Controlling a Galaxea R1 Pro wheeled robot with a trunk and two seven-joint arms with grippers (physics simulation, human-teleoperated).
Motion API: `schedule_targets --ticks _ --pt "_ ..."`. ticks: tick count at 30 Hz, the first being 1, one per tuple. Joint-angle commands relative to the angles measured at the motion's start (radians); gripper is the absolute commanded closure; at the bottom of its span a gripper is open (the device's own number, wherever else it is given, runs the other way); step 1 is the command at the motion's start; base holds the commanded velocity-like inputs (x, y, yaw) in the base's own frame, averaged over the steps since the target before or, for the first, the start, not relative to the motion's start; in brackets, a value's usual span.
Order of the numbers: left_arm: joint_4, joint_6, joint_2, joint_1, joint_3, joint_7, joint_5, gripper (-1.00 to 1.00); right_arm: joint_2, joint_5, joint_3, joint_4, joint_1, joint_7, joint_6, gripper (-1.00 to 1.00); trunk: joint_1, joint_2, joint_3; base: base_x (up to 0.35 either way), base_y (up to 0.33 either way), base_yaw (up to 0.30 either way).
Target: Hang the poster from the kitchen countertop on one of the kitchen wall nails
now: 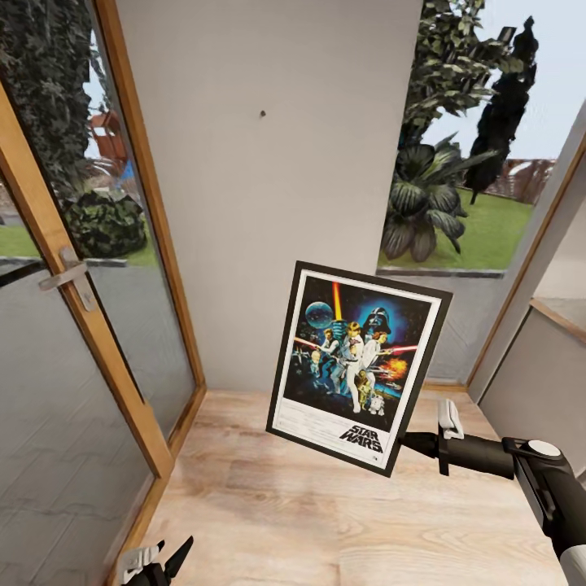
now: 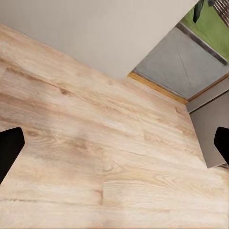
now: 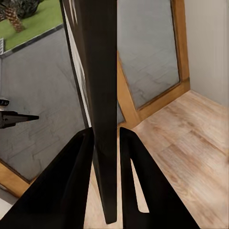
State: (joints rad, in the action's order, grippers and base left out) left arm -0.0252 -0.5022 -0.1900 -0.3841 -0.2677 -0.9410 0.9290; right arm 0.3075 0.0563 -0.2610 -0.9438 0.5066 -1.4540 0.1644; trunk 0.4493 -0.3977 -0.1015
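Poster (image 1: 358, 366) held in the air at lower centre of the head view, tilted slightly with its top leaning toward the right of the frame, black frame and white border facing the camera, "STAR WARS" lettering at the bottom. Clamped at its lower right edge by the right tool (image 1: 423, 443), arm reaching in from the lower right of the frame. In the right wrist view, poster (image 3: 100, 95) seen edge-on as a dark vertical slab, both black fingers (image 3: 71, 181) closed against it, one on each side. Well above the poster, in the upper centre of the head view, wall nail (image 1: 263, 112) showing as a tiny dark dot on the plain light-grey wall panel (image 1: 268, 203), clearly apart from the poster's top edge. Left of the panel, glass door (image 1: 73, 325) with wooden frame and metal handle (image 1: 69, 275); right of it, window (image 1: 480, 163) onto plants and lawn. Below, pale wooden floor (image 1: 325, 521). Left tool (image 1: 159, 563) low at the bottom left edge of the head view; in the left wrist view its fingertips (image 2: 9, 148) spread wide at opposite edges, nothing between them, floor (image 2: 95, 143) beneath.
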Motion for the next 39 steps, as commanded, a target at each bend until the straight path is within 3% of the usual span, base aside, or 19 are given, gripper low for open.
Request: schedule_targets --ticks 1,9,39 --pt "0.001 -0.004 0.000 -0.001 -0.008 -0.003 0.008 -1.00 -0.001 0.005 -0.003 -0.001 0.001 -0.008 0.014 1.00 0.001 -0.002 -0.002 0.037 0.026 -0.013" --pt "0.001 -0.004 0.000 -0.001 -0.008 -0.002 0.008 -1.00 -0.001 0.005 -0.003 -0.001 0.001 -0.009 0.014 1.00 0.001 -0.002 -0.002 0.173 0.008 -0.004" --pt "0.001 -0.004 0.000 -0.001 -0.008 -0.003 0.008 -1.00 -0.001 0.005 -0.003 -0.001 0.001 -0.009 0.014 1.00 0.001 -0.002 -0.002 0.331 0.000 0.000"
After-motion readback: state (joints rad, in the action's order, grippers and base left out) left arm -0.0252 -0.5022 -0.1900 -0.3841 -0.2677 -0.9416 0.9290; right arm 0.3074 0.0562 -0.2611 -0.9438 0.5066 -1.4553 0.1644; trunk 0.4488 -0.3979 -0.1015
